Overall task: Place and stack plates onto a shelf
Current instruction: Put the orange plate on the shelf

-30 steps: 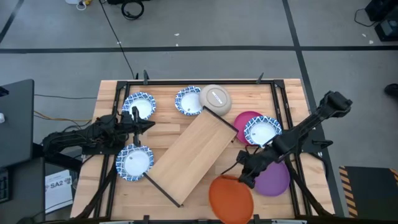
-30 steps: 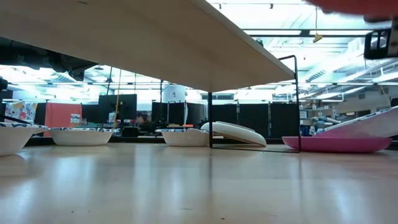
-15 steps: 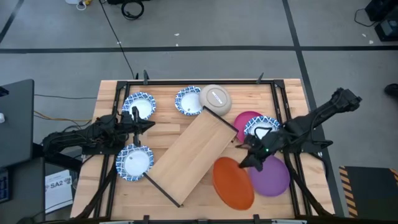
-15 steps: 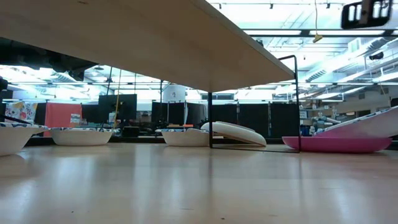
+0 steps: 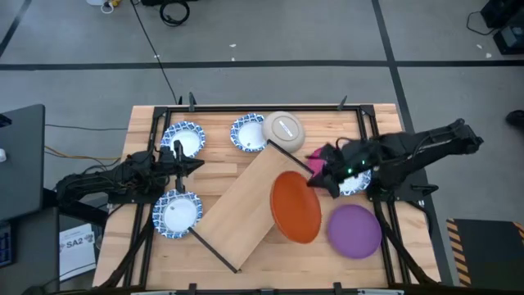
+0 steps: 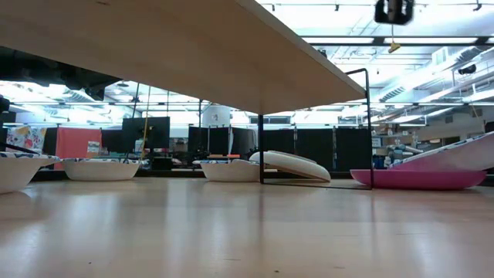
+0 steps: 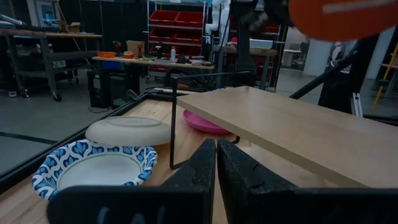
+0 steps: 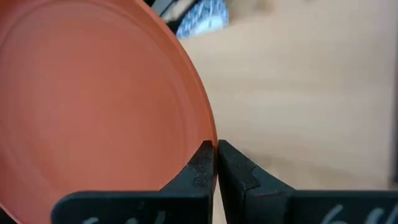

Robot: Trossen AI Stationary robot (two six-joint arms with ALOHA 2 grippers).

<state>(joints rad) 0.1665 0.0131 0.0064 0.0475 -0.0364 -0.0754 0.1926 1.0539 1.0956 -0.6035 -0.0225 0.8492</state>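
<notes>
My right gripper [image 5: 318,177] is shut on the orange plate [image 5: 296,206], which hovers over the right end of the light-wood shelf [image 5: 246,209]. The left wrist view shows that plate [image 7: 342,15] in the air above the shelf [image 7: 292,124]. My left gripper [image 5: 192,164] waits shut over the table's left part, between two blue-rimmed plates [image 5: 182,139] [image 5: 176,215]. A third blue-rimmed plate [image 5: 248,133] lies by the beige plate [image 5: 283,129]. Another one [image 5: 354,182] lies on the magenta plate [image 5: 323,154], half hidden by the right arm. The purple plate [image 5: 354,231] lies flat on the table. My right gripper pinches the orange plate's rim [image 8: 210,134] between its two fingers, at the edge facing the table's far right. The fingers reach in from the table's right side. The plate is lifted clear, and its body extends from the fingers toward the near edge, above the shelf.
The shelf lies slantwise across the table's middle on thin black rod supports [image 6: 261,147]. Black frame bars [image 5: 370,147] run along the table's edges. In the low view the beige plate [image 6: 289,164] leans beside a shelf leg and the magenta plate [image 6: 417,178] lies right of it.
My right gripper has moved from the near right part of the table toward the far edge and to the left, staying shut on the orange plate. The plate has travelled from beside the purple plate to above the shelf's right end.
</notes>
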